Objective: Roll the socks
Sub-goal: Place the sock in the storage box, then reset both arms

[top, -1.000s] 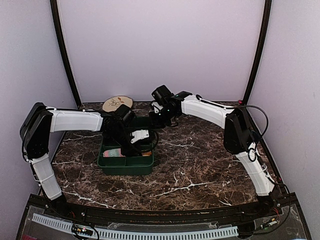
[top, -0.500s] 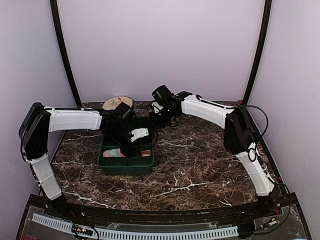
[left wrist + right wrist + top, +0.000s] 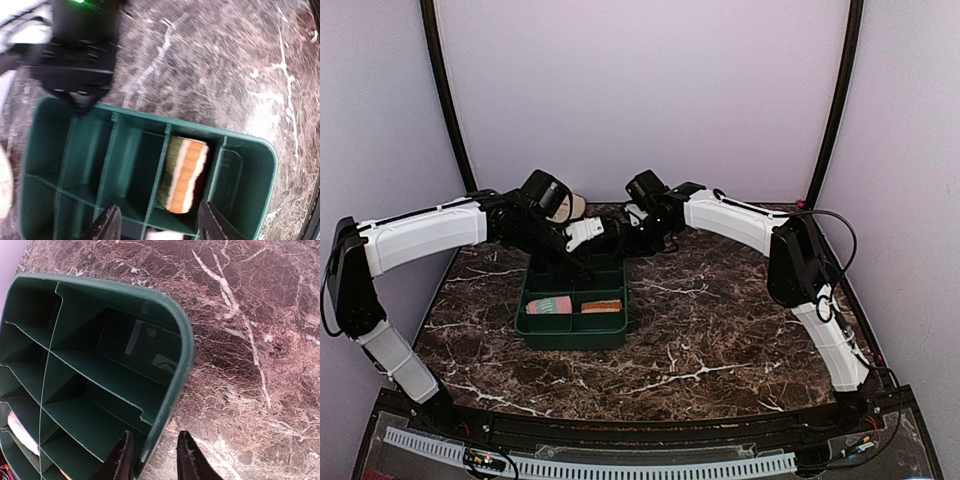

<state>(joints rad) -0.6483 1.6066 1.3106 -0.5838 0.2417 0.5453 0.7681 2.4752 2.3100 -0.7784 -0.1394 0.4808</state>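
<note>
1. Socks (image 3: 556, 305) sit rolled in near compartments of the green tray (image 3: 570, 338), pink sock (image 3: 544, 305) beside tan sock (image 3: 603, 306).
2. Your right end effector (image 3: 154, 455), fingers apart, straddles the tray rim; retreating sideways could drag it.
3. Your left end effector (image 3: 159, 220) hovers above, fingers apart, empty.
4. Roll tightness is unreadable.

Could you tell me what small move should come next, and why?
Probably lift the right tool off the tray, whose rim it straddles: the pink sock and the tan sock already lie rolled in its compartments, and the left tool hangs open and empty.
</note>
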